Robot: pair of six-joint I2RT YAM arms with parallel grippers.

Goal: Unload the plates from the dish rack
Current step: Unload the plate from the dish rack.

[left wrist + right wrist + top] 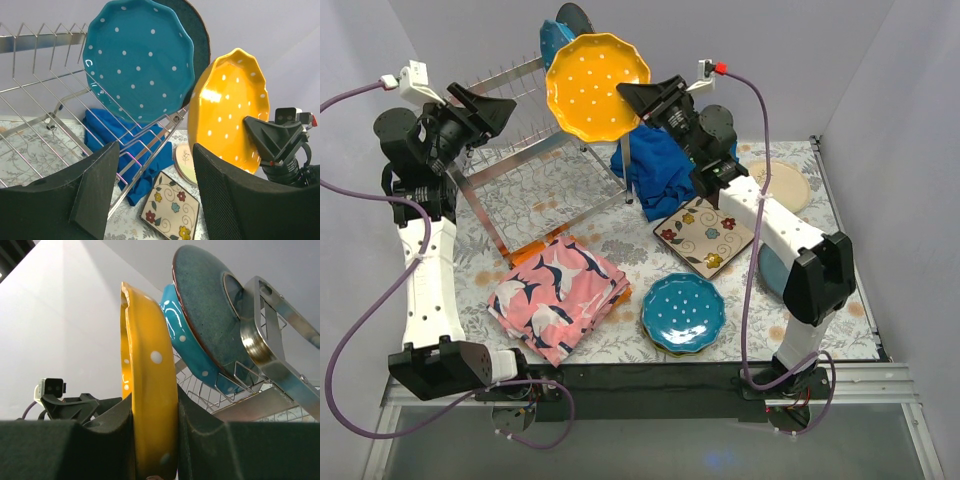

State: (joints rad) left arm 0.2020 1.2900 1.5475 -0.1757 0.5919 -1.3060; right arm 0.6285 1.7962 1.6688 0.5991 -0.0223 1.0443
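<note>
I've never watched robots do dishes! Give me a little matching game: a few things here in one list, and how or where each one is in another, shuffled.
1. yellow plate
2. dark teal plate
3. square floral plate
4. left gripper

A. flat on the table
B. open, empty
C. standing in the dish rack
D. clamped in the right gripper

Pairs: 1-D, 2-C, 3-A, 4-B.
</note>
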